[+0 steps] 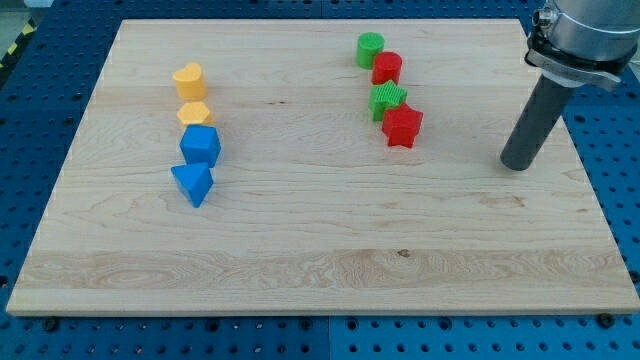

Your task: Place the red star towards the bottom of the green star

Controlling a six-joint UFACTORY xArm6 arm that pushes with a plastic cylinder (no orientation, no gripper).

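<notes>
- Near the wooden board's [300, 270] left edge stood a column I had no business with: a yellow heart-like block [189, 80], a yellow hexagonal block [195, 113], a blue block [200, 145] and a blue triangular block [192, 184].
- Towards the top right corner, a green cylinder [370, 48] and a red cylinder [387, 68] sat above the green star [388, 99].
- The red star [402, 126] touched the green star's lower right side, so I judged the task nearly or wholly done.
- My tip [518, 164] stood well apart, near the right edge; the rig has no pincer.

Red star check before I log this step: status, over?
My tip at view's right, clear of all blocks. Red star touching green star, lower right. Nothing between.
</notes>
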